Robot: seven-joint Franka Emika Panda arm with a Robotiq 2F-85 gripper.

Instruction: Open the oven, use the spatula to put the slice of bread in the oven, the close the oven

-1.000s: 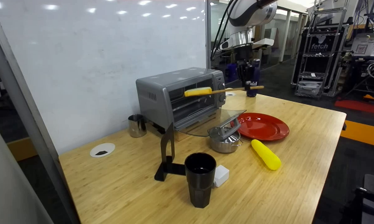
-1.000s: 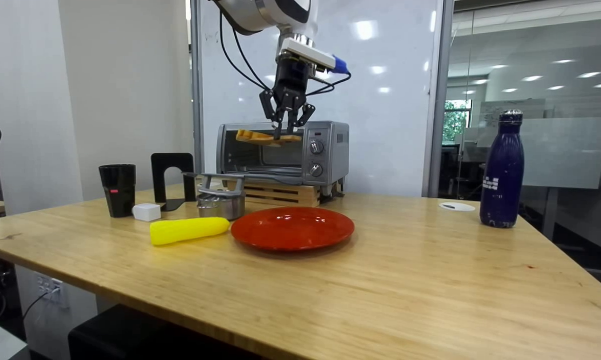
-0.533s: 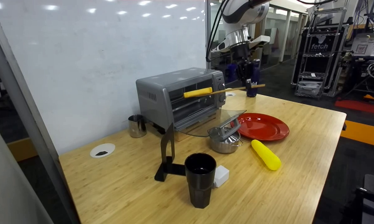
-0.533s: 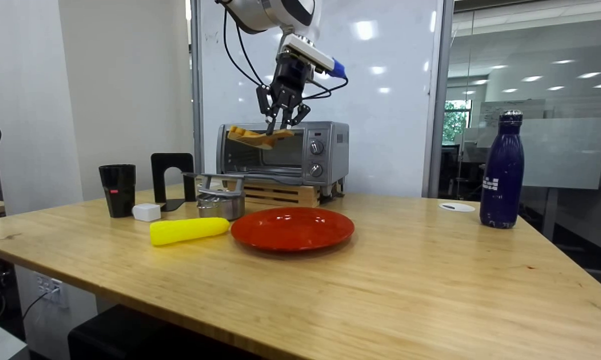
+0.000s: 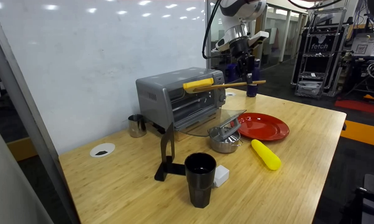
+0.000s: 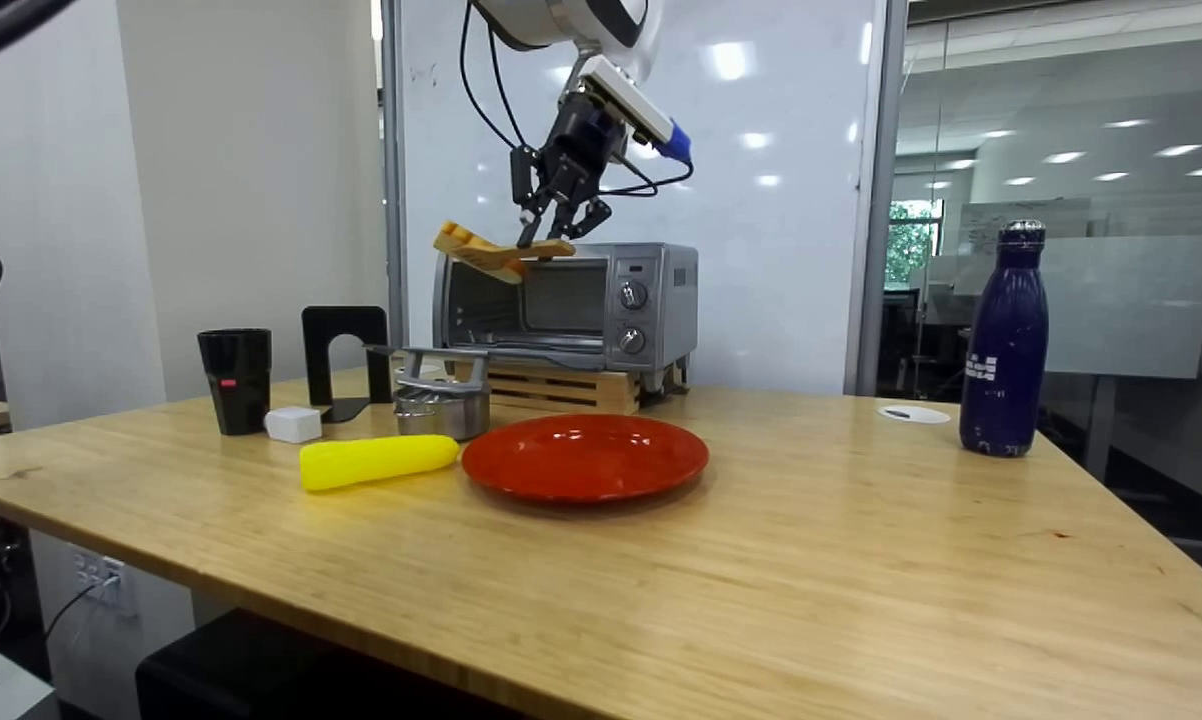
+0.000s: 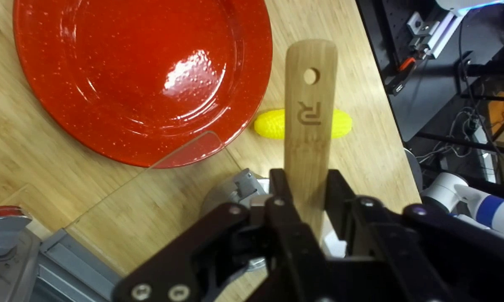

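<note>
My gripper (image 7: 305, 180) is shut on the handle of the wooden spatula (image 7: 308, 142), its fingers pressing the handle from both sides. In an exterior view the spatula (image 5: 230, 85) reaches out from the gripper with the yellow-cream slice of bread (image 5: 198, 83) on its blade end. Spatula and bread hang tilted in the air, in front of the oven (image 6: 673, 300) at the height of its upper edge. The oven's glass door (image 5: 202, 127) is lowered, leaving the inside uncovered. In the wrist view the bread and the blade are hidden.
Below the door's handle sits a metal pot (image 5: 225, 145). A red plate (image 6: 586, 455) and a yellow corn-like object (image 5: 266, 154) lie before the oven. A black bookend (image 6: 316, 345), black cup (image 5: 201, 180), white block (image 5: 221, 176), steel cup (image 5: 137, 126) and blue bottle (image 6: 1004, 350) stand around.
The gripper has tilted over, and the spatula with the bread has risen. In an exterior view they have also shifted left across the oven front. The oven and table objects stay put.
</note>
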